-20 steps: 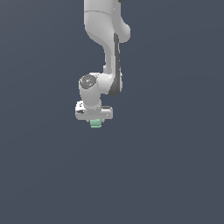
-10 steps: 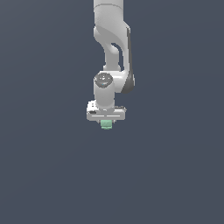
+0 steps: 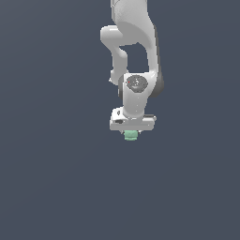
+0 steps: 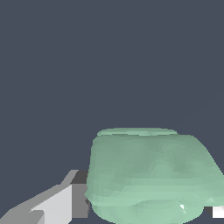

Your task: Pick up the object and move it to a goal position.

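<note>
The object (image 3: 131, 135) is a tiny pale mint-green piece with rounded edges, peeking out just under the white hand of the arm in the exterior view. My gripper (image 3: 131, 135) is shut on it, and the hand is much wider than the piece. In the wrist view the object (image 4: 151, 175) looms large and close, with one grey and white finger (image 4: 57, 203) pressed against its side. The other finger barely shows at the frame's edge. No goal marker shows in either view.
The white arm (image 3: 133, 51) comes down from the top of the exterior view. Around it there is only a flat dark blue-grey background, with no surface, edge or other thing to be made out.
The arm has carried the object steadily toward the exterior view's right and slightly downward over the last second. The grip on the piece looks the same throughout.
</note>
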`<state>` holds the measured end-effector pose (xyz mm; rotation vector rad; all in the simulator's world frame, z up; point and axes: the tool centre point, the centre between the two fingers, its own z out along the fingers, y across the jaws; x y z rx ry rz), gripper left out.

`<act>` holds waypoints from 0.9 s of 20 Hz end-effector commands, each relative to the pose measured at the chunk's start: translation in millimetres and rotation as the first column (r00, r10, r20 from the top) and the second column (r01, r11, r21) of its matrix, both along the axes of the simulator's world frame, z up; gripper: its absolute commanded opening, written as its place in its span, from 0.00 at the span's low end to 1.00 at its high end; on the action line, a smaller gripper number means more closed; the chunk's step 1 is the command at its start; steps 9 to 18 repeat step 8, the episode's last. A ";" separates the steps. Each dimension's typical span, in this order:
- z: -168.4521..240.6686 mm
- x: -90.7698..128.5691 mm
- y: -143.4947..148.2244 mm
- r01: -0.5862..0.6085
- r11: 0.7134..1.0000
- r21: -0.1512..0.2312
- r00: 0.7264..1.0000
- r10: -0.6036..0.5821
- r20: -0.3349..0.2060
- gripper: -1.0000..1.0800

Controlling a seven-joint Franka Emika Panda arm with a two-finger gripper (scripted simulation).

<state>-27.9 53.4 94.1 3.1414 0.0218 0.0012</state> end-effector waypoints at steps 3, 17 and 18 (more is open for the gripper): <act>6.0 7.0 17.5 0.002 1.000 0.000 1.000 -0.002 0.000 0.00; 6.3 8.8 19.3 0.002 1.000 0.000 1.000 -0.002 -0.001 0.00; 6.3 8.8 19.3 0.002 1.000 0.000 1.000 -0.002 -0.001 0.00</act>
